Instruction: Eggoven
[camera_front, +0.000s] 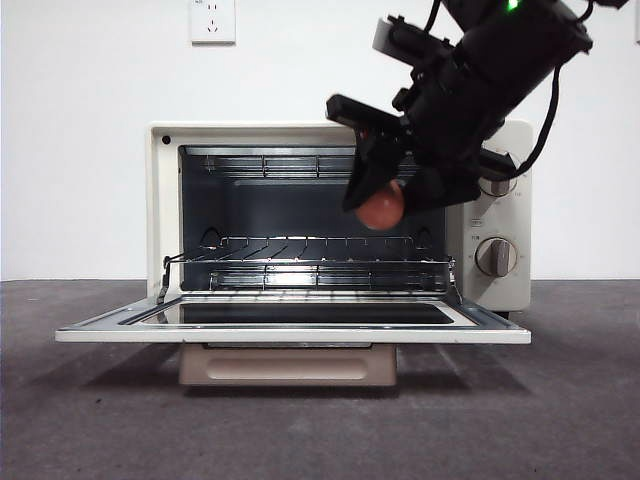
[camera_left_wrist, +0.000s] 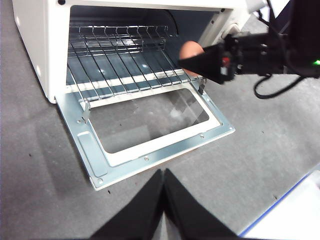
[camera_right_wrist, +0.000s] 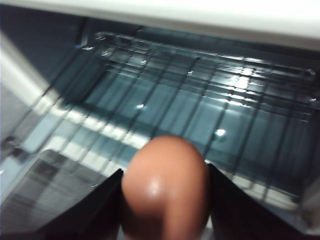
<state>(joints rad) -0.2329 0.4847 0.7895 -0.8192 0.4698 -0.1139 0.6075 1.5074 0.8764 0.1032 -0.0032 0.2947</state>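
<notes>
The cream toaster oven (camera_front: 160, 200) stands with its door (camera_front: 290, 325) folded down flat and its wire rack (camera_front: 305, 250) showing inside. My right gripper (camera_front: 385, 195) is shut on the reddish-brown egg (camera_front: 381, 207) and holds it at the oven's mouth, above the right part of the rack. The egg fills the near part of the right wrist view (camera_right_wrist: 165, 187), between the jaws, with the rack (camera_right_wrist: 200, 110) beyond it. In the left wrist view the egg (camera_left_wrist: 190, 50) shows at the oven opening. My left gripper (camera_left_wrist: 163, 187) is shut and empty, back from the door (camera_left_wrist: 150, 150).
Two beige knobs (camera_front: 496, 257) sit on the oven's right panel, partly behind the right arm. A wall socket (camera_front: 212, 20) is on the white wall behind. The oven stands on a dark grey table surface (camera_front: 100, 420). A pale, blue-edged surface (camera_left_wrist: 295, 215) lies beside the left gripper.
</notes>
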